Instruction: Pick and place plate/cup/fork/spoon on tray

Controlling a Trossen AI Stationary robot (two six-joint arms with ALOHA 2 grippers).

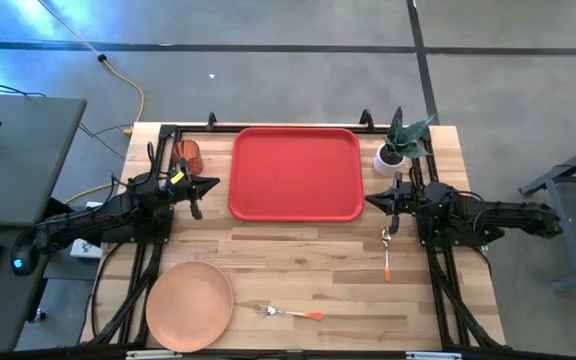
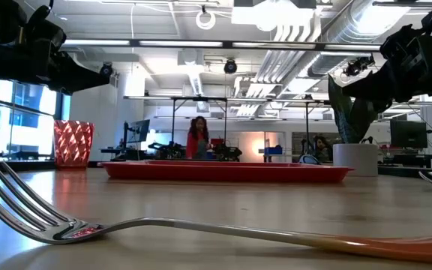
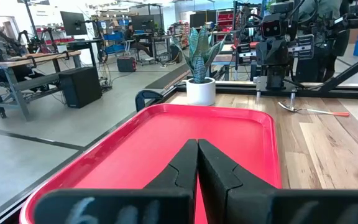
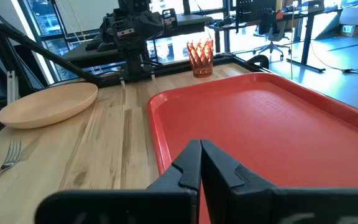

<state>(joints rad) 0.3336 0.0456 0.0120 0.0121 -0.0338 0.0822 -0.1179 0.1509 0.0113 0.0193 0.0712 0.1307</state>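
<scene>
Red tray (image 1: pixel 296 172) lying bare at the table's far middle, left gripper (image 1: pixel 211 184) and right gripper (image 1: pixel 370 200) pinched closed at its short sides holding nothing, cup (image 1: pixel 188 152) beside its left edge, spoon (image 1: pixel 387 252) off its right near corner, plate (image 1: pixel 189 305) and fork (image 1: pixel 288 313) well nearer than it.

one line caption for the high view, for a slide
Empty tray between two waiting arms; plate, fork, spoon and cup lie around it.

The red tray (image 1: pixel 296 172) is laid flat. From it, the cup (image 1: pixel 188 152) is seen left, the spoon (image 1: pixel 387 252) right, the pink plate (image 1: pixel 189 305) and fork (image 1: pixel 288 313) nearer.
</scene>
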